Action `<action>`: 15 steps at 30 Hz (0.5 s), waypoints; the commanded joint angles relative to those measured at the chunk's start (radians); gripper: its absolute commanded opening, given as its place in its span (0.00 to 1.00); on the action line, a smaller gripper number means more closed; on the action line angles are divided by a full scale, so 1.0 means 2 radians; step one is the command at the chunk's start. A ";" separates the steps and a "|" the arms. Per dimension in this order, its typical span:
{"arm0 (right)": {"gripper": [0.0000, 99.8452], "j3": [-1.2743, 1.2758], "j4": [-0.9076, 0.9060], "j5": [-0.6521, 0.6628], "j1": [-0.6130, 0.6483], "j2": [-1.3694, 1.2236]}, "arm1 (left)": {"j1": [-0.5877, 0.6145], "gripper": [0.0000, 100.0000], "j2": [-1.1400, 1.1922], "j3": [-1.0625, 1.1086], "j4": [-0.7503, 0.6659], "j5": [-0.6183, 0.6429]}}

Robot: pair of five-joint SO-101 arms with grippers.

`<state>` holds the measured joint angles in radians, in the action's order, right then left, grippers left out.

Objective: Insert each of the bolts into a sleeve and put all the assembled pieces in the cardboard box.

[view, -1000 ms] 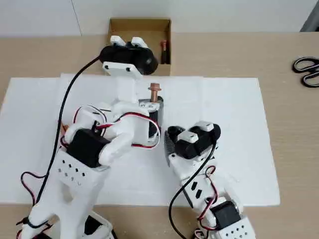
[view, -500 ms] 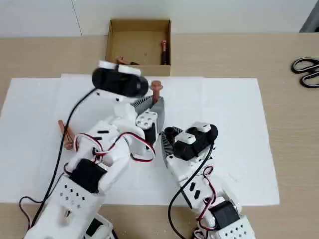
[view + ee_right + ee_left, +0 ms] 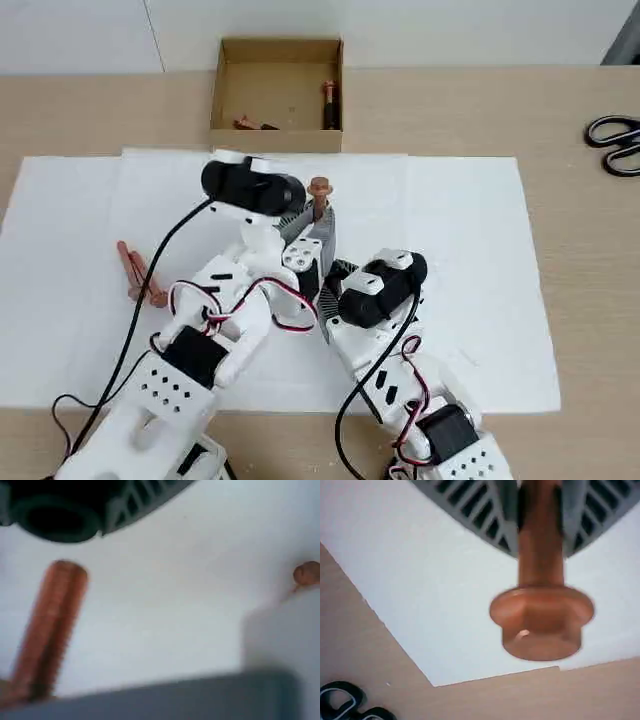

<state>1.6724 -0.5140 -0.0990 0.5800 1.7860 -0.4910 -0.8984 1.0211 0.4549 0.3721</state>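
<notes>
Left gripper (image 3: 318,216): clenched on the shaft of a copper bolt (image 3: 320,189), flanged head uppermost, over the far half of the white sheet (image 3: 470,260), on the near side of the cardboard box (image 3: 275,141) and apart from it. Left wrist view: grey ribbed jaws pinch the shaft on both sides, head clear of them.

Right gripper (image 3: 333,278): just beside the left arm, tucked close under its wrist. Grip state cannot be told. Right wrist view: a threaded copper shaft (image 3: 47,630) lies slantwise over the white sheet, and a dark tube end (image 3: 55,517) sits by a grey ribbed jaw (a sleeve or not, unclear).

Box: at the far table edge, open. Inside, one assembled piece (image 3: 328,104) against the wall on the right-arm side, and a second piece (image 3: 255,125) low by the near wall.

Loose copper bolts (image 3: 130,275): two, close together on the sheet, well out on the left-arm side.

Scissors (image 3: 615,143): on the bare wooden table (image 3: 590,300), far out on the right-arm side.
</notes>
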 commanded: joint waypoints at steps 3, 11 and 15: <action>0.00 -0.002 0.012 -0.004 0.003 0.012 | -0.002 0.01 -0.017 -0.002 -0.017 -0.003; 0.00 0.000 0.012 -0.035 0.003 0.013 | -0.002 0.01 -0.017 -0.002 -0.016 0.035; 0.00 0.000 0.013 -0.035 0.003 0.013 | -0.002 0.01 -0.017 -0.001 -0.015 0.036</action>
<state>1.6724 -0.5140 -0.1573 0.5800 1.7860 -0.4910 -0.8984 1.0226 0.4519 0.4350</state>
